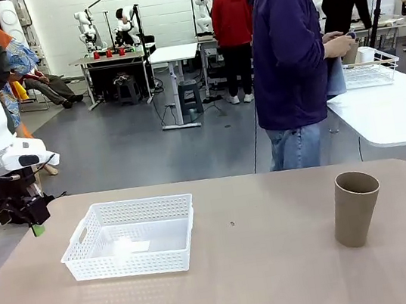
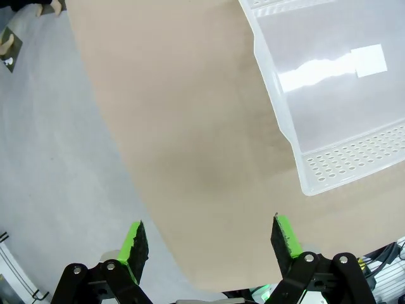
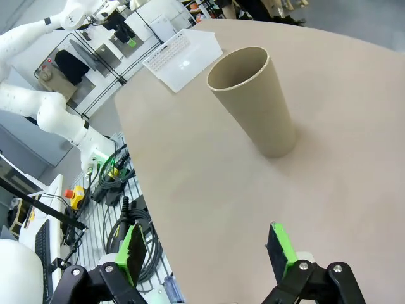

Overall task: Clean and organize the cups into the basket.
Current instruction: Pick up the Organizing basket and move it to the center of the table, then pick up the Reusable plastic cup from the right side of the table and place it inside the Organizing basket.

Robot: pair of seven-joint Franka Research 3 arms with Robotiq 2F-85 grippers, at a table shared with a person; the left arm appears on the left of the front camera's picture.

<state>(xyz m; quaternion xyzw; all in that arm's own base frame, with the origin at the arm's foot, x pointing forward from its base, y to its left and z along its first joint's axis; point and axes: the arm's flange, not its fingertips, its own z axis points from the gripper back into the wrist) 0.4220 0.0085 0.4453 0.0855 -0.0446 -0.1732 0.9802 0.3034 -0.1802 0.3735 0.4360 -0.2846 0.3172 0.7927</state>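
One tan cup (image 1: 355, 207) stands upright on the right side of the table, apart from the white mesh basket (image 1: 132, 266) at left centre, which holds nothing. My left gripper (image 1: 35, 223) hangs open over the table's left edge, just left of the basket (image 2: 345, 164); its fingers (image 2: 134, 244) grip nothing. In the right wrist view, my right gripper (image 3: 205, 250) is open above the table edge, with the cup (image 3: 253, 101) a short way ahead and the basket (image 3: 180, 60) far beyond. A person (image 1: 288, 55) at the far side holds a blue cloth (image 1: 334, 75) in both hands.
A second white table (image 1: 396, 112) with a white wire rack (image 1: 370, 69) stands behind on the right. The brown tabletop (image 1: 267, 272) is bare between basket and cup. Cables and equipment (image 3: 114, 183) lie below the table's near edge.
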